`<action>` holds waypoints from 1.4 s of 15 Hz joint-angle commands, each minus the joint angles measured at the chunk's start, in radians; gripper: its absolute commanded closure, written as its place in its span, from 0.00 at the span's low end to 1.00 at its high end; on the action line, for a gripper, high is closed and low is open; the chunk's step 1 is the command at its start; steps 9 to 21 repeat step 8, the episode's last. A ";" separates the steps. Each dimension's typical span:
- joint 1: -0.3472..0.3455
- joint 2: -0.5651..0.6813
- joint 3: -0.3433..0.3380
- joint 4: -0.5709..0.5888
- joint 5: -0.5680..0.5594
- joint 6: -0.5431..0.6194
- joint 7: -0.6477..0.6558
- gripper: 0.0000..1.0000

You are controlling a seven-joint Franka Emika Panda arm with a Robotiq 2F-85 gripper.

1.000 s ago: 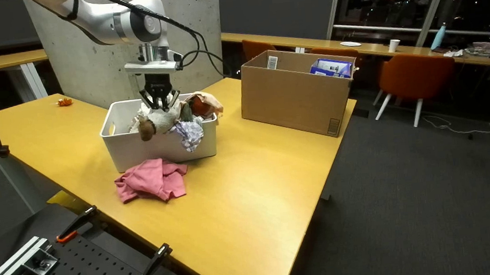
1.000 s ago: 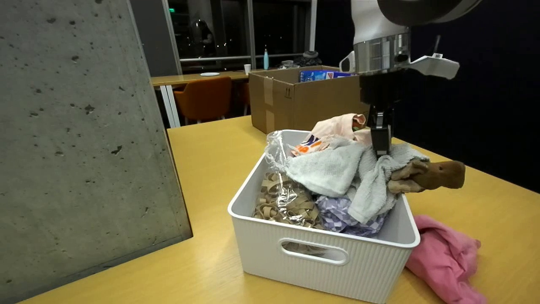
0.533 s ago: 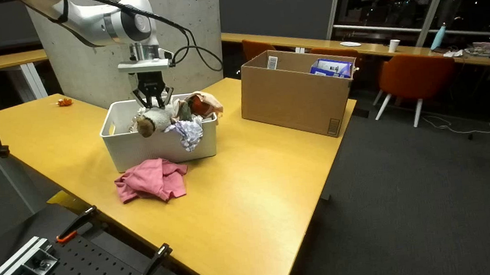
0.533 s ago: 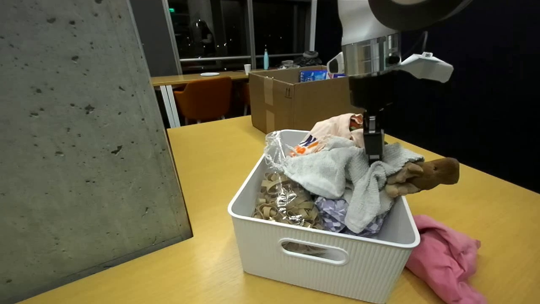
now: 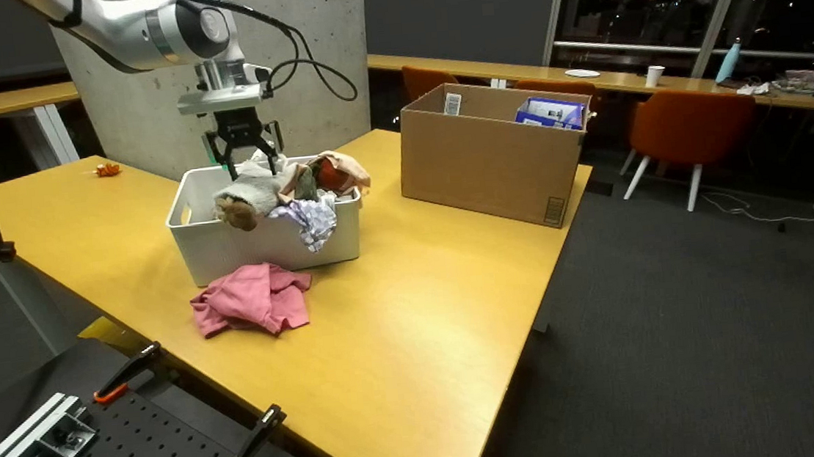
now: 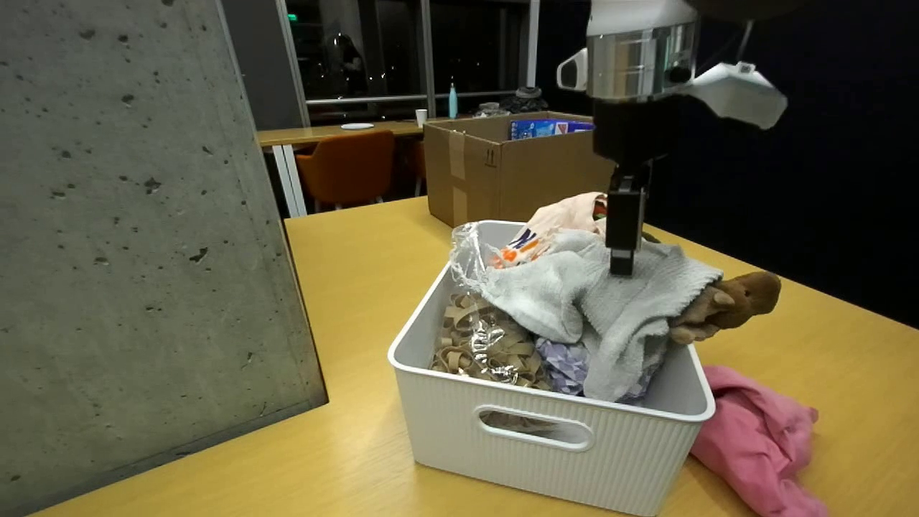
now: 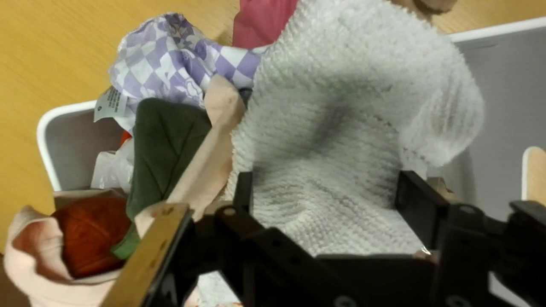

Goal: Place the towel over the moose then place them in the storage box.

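Note:
The pale grey towel [image 6: 553, 291] drapes over the moose [image 6: 747, 294], whose brown head pokes out from under the cloth beyond the rim of the white storage box [image 6: 459, 424]. Most of the moose is covered by the towel. In the wrist view the towel [image 7: 328, 149] spreads below my gripper [image 7: 326, 194], with the fingers wide apart and no cloth pinched between them. Both exterior views have the gripper [image 5: 253, 171] upright over the storage box [image 5: 224, 248], its fingertips at or just above the towel; contact cannot be told.
Also in the box are a checkered purple cloth [image 7: 170, 64], a peach cloth [image 6: 567, 215], and a clear bag of tan strips [image 6: 488, 345]. A pink cloth [image 5: 251, 297] lies beside the box on the table. A large cardboard box [image 5: 490, 162] stands farther along the table.
The gripper has opened, letting go of the towel's bunched fold, which now lies flatter. The arm has shifted left in an exterior view and risen slightly. The moose's head has moved a little.

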 commanded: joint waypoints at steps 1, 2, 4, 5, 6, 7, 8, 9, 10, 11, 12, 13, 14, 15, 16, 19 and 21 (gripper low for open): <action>-0.024 -0.212 0.008 -0.213 0.013 0.062 0.095 0.00; -0.030 -0.254 0.008 -0.251 0.022 0.067 0.118 0.00; -0.047 -0.344 0.004 -0.332 0.034 0.086 0.165 0.00; -0.060 -0.387 0.002 -0.377 0.042 0.105 0.179 0.00; -0.071 -0.419 0.001 -0.407 0.052 0.116 0.184 0.00; -0.086 -0.448 -0.002 -0.431 0.067 0.124 0.184 0.00; -0.096 -0.471 -0.004 -0.456 0.071 0.146 0.189 0.00; -0.096 -0.471 -0.004 -0.456 0.071 0.146 0.189 0.00; -0.096 -0.471 -0.004 -0.456 0.071 0.146 0.189 0.00; -0.096 -0.471 -0.004 -0.456 0.071 0.146 0.189 0.00; -0.096 -0.471 -0.004 -0.456 0.071 0.146 0.189 0.00; -0.096 -0.471 -0.004 -0.456 0.071 0.146 0.189 0.00; -0.096 -0.471 -0.004 -0.456 0.071 0.146 0.189 0.00; -0.096 -0.471 -0.004 -0.456 0.071 0.146 0.189 0.00; -0.096 -0.471 -0.004 -0.456 0.071 0.146 0.189 0.00; -0.096 -0.471 -0.004 -0.456 0.071 0.146 0.189 0.00; -0.096 -0.471 -0.004 -0.456 0.071 0.146 0.189 0.00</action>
